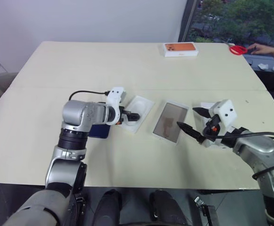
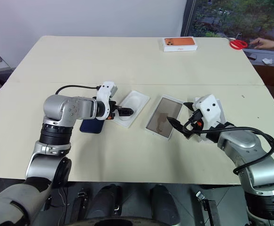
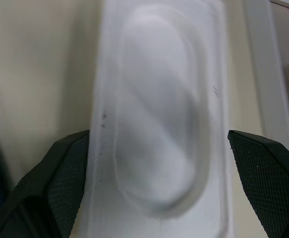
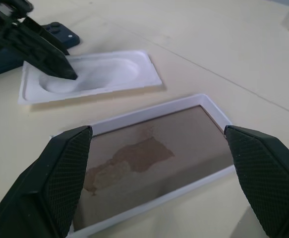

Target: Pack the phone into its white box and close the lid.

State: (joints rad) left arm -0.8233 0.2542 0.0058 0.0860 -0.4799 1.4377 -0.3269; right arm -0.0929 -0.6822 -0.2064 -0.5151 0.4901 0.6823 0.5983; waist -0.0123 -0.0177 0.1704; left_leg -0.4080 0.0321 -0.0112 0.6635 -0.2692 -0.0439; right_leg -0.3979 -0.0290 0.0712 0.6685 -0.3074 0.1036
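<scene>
Textured black claw (image 3: 159,178), oval-recessed insert (image 3: 159,114)

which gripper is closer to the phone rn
Left. The left gripper hovers open over the white insert, right beside the phone. The right gripper is open at the white box, farther away.

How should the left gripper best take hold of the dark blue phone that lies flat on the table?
Probably across its two long edges, coming down from above. The phone lies flat and slim beside the white insert, partly under the left gripper, so only its thin sides offer purchase. The open fingers must span its width.
</scene>
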